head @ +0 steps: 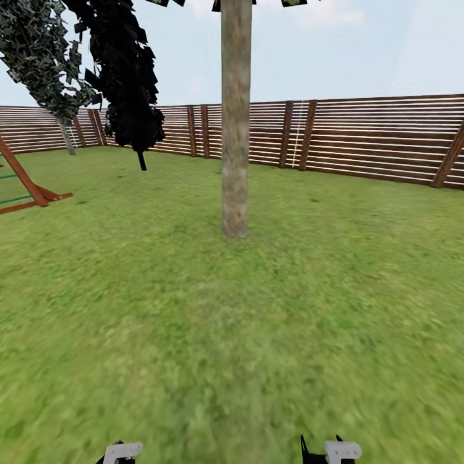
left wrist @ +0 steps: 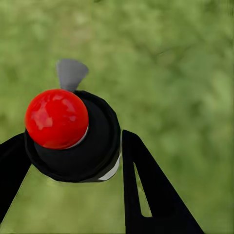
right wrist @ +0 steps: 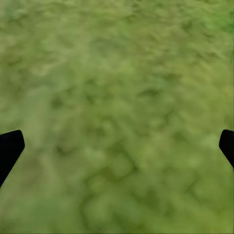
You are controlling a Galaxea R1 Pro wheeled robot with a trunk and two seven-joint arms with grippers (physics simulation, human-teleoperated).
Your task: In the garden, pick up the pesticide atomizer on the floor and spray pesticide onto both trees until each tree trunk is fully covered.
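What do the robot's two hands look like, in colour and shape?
The left hand has flat black fingers that taper to the tip; one has a long slot cut through it. The right hand shows black finger tips at the edges. In the head view, both carry white blocks over black parts.

A green grass lawn runs back to a brown horizontal-slat wooden fence closing the far side. Above it spreads a pale blue, hazy sky. At the left edge stands part of a reddish wooden frame, resting on the grass.
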